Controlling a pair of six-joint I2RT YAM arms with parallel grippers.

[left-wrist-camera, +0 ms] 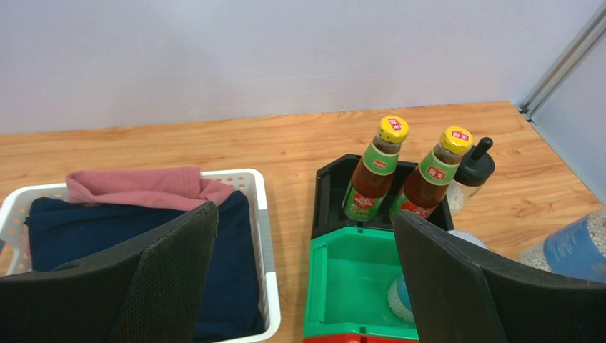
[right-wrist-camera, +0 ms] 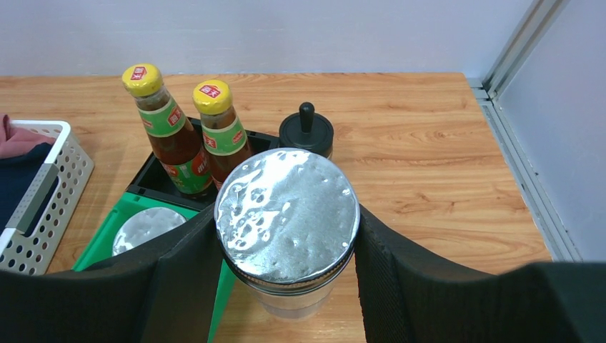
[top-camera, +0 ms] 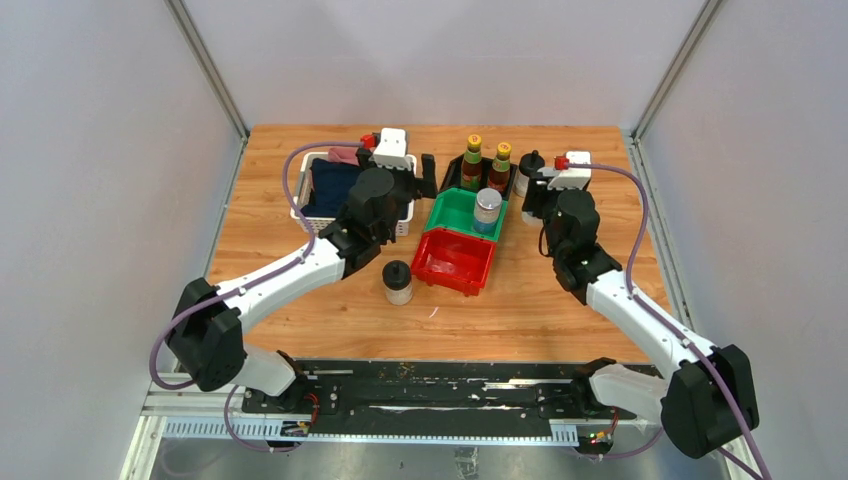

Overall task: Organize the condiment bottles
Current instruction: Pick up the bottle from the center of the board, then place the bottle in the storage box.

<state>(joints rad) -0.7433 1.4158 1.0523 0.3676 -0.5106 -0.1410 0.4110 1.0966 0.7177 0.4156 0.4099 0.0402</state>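
Shaker (right-wrist-camera: 286, 207) sits pinched upright within right tool (right-wrist-camera: 284, 239); left tool (left-wrist-camera: 304, 221) spread wide.

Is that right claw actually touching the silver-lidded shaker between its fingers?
Touching. The right wrist view shows the right gripper closed on the shaker, its fingers pressed against both sides with no gap.

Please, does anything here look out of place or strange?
Nothing is spilled or damaged. One squat black-lidded pale jar stands alone on the wooden table, near the empty red plastic bin. The other black-lidded jar stands beside the black plastic bin, not in any bin.
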